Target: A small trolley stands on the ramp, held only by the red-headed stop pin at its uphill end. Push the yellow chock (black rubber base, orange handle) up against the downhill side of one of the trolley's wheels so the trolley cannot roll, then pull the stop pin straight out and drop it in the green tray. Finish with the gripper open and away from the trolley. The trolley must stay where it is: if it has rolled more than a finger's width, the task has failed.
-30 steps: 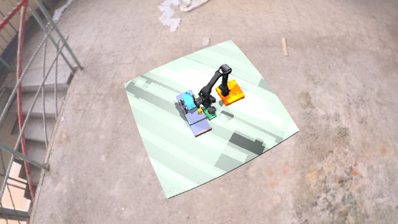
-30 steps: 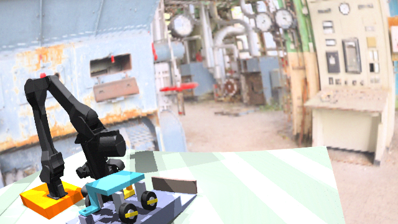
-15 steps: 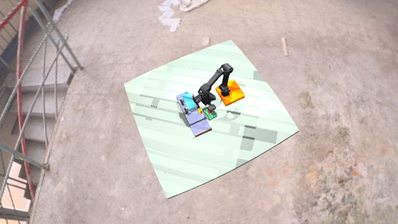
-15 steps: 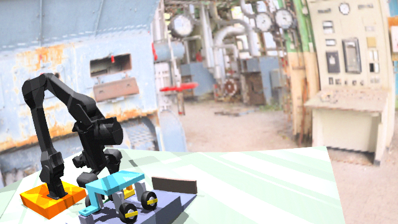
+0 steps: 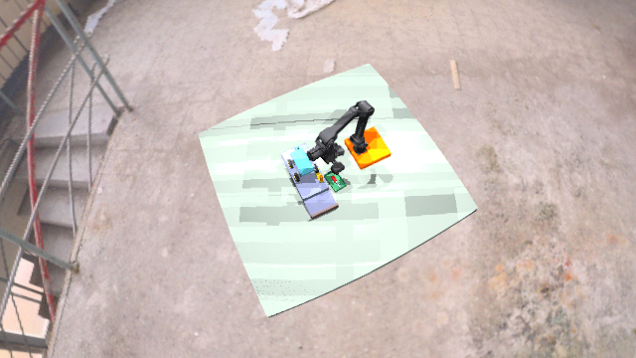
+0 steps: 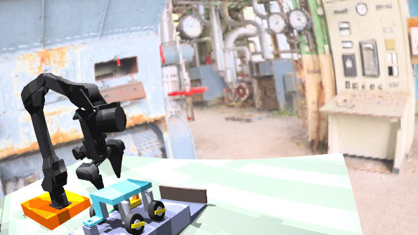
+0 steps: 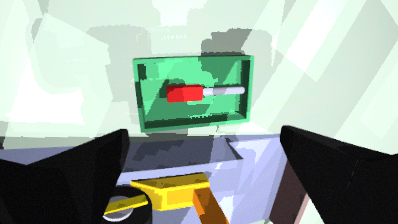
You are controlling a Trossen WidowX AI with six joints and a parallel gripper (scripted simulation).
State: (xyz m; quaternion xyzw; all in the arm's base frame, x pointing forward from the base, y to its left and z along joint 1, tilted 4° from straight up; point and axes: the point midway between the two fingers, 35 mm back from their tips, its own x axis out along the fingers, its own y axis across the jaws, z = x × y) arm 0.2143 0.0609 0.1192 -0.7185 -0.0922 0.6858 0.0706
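Note:
The red-headed stop pin [image 5: 334, 179] [image 7: 185, 93] lies flat inside the green tray [image 5: 340, 188] [image 7: 150, 114]. The cyan trolley [image 5: 302, 161] [image 6: 122, 190] stands on the ramp [image 5: 320, 203] [image 6: 177, 217] [image 7: 255, 150], with no pin in its uphill tab [image 6: 93, 222]. The yellow chock [image 5: 320, 177] [image 6: 135, 203] [image 7: 172, 195], with its orange handle, sits at the downhill side of a wheel on the arm's side and looks to touch it; its rubber base is not clearly visible. My gripper [image 6: 110, 183] [image 7: 206, 135] is wide open and empty, above the tray and the trolley's side, touching neither.
The arm stands on an orange base block [image 5: 380, 149] [image 6: 52, 215]. A brown end wall [image 6: 183, 194] [image 7: 290, 192] closes the ramp's low end. The tray lies on the table beside the ramp, on the arm's side.

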